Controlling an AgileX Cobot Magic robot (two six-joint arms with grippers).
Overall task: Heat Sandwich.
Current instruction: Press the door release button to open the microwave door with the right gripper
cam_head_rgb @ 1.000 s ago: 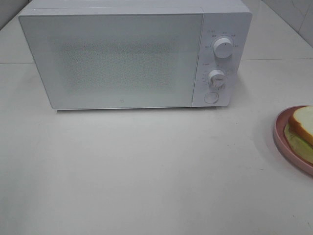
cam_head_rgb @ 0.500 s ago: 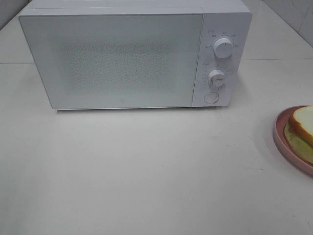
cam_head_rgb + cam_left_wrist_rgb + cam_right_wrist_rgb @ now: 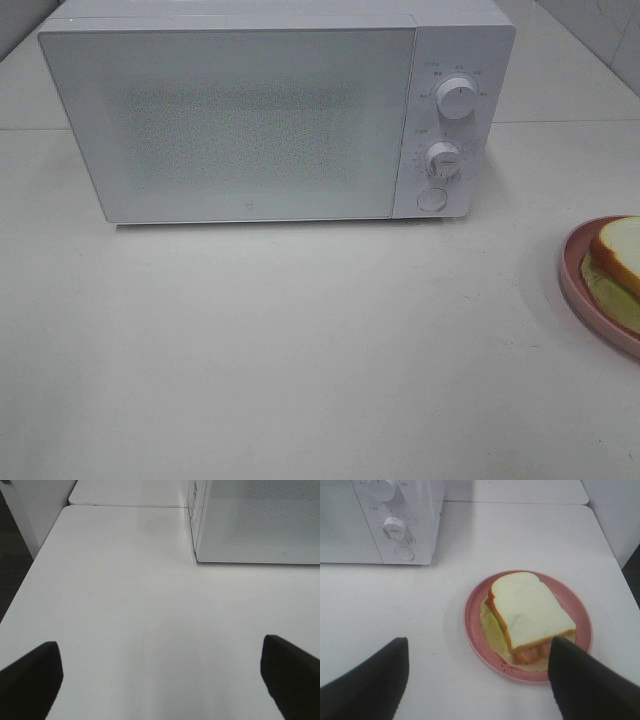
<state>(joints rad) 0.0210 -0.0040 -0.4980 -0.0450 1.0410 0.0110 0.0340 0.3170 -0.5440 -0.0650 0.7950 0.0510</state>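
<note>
My counter [image 3: 300,360] is smooth, matt white with a faint sheen, and the microwave [image 3: 440,40] looks like glossy white plastic, its door [image 3: 240,120] a smooth pane with fine speckling behind it. The pink plate [image 3: 472,615] is smooth, perhaps plastic, the sandwich [image 3: 530,610] is soft, porous bread with a tan crust, and my right claw [image 3: 477,645] has matt black fingers [image 3: 365,685].

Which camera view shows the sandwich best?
The right wrist view. There nearly all of the sandwich shows, lying on the pink plate, with bread and green layer clear. The exterior high view cuts it off at the right edge. The left wrist view does not show it at all.
</note>
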